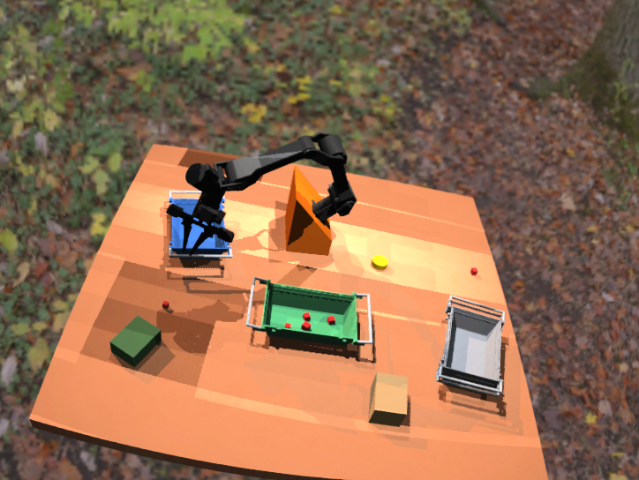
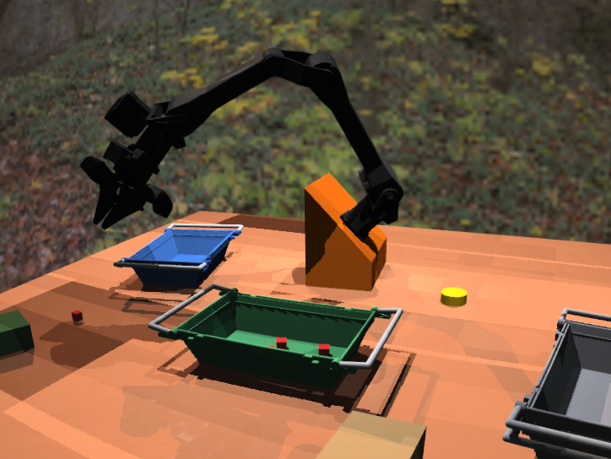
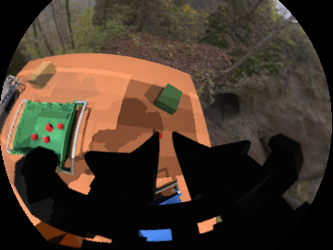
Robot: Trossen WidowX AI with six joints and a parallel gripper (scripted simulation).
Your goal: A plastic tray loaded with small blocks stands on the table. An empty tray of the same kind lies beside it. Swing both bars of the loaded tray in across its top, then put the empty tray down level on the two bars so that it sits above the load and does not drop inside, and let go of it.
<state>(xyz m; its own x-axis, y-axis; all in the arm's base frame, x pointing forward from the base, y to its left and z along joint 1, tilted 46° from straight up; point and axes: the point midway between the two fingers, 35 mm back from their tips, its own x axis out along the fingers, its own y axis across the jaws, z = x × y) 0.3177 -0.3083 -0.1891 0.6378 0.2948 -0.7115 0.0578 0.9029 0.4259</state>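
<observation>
The green tray (image 1: 310, 295) (image 2: 256, 360) (image 3: 25, 124) stands mid-table with several small red blocks (image 1: 306, 325) (image 2: 281, 342) (image 3: 47, 128) inside. Its left bar (image 1: 249, 307) (image 2: 172, 310) and right bar (image 1: 370, 319) (image 2: 382, 340) are swung out over its ends. An empty blue tray (image 1: 176, 227) (image 2: 172, 251) (image 3: 155, 235) lies at the back left. An empty grey tray (image 1: 454, 335) (image 2: 587, 390) lies at the right. My gripper (image 1: 195, 248) (image 2: 105, 222) (image 3: 166, 135) hangs in the air well above the blue tray, pointing down, with its fingers slightly open and holding nothing.
An orange wedge (image 1: 304, 221) (image 2: 335, 246) stands at the arm's base. A yellow disc (image 1: 379, 261) (image 2: 453, 295), a green box (image 1: 135, 339) (image 2: 12, 330) (image 3: 167, 98), a tan box (image 1: 388, 398) (image 2: 375, 439) and two loose red cubes (image 1: 165, 304) (image 1: 473, 271) lie about the table.
</observation>
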